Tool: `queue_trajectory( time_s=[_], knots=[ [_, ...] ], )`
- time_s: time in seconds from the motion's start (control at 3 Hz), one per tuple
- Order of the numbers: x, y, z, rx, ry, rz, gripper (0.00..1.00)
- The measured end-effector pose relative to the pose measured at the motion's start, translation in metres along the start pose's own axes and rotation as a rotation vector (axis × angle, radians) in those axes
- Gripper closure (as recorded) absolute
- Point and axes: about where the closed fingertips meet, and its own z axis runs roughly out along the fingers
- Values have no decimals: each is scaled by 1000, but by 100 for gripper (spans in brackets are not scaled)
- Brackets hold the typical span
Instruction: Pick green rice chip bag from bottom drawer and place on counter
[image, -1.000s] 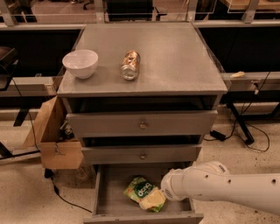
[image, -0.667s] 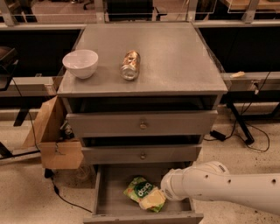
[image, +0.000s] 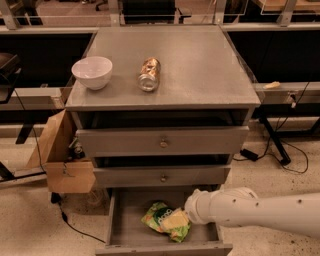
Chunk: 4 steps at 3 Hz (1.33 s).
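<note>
bowl (image: 92, 72) at 9 o'clock on counter (image: 200, 70), can (image: 149, 74) beside it (apart); green rice chip bag (image: 162, 219) mid bottom drawer (image: 125, 212); gripper (image: 190, 210) at bag's 3 o'clock, inside drawer; box (image: 60, 155) left of cabinet

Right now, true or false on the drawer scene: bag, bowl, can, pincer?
1. The green rice chip bag lies in the open bottom drawer. True.
2. The white bowl sits in the bottom drawer. False: it stands on the counter, left of the can.
3. The pincer is above the counter. False: it is down in the bottom drawer, right beside the bag.
4. The can lies on its side on the counter. True.
</note>
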Motion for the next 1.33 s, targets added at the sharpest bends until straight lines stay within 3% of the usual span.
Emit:
queue_trajectory(
  time_s=[0.33, 1.0, 1.33],
  knots=[
    [6, -24, 67, -7, -36, 63, 0],
    [31, -30, 196, -18, 113, 178, 0],
    [29, -22, 250, 16, 187, 185, 0]
  ],
)
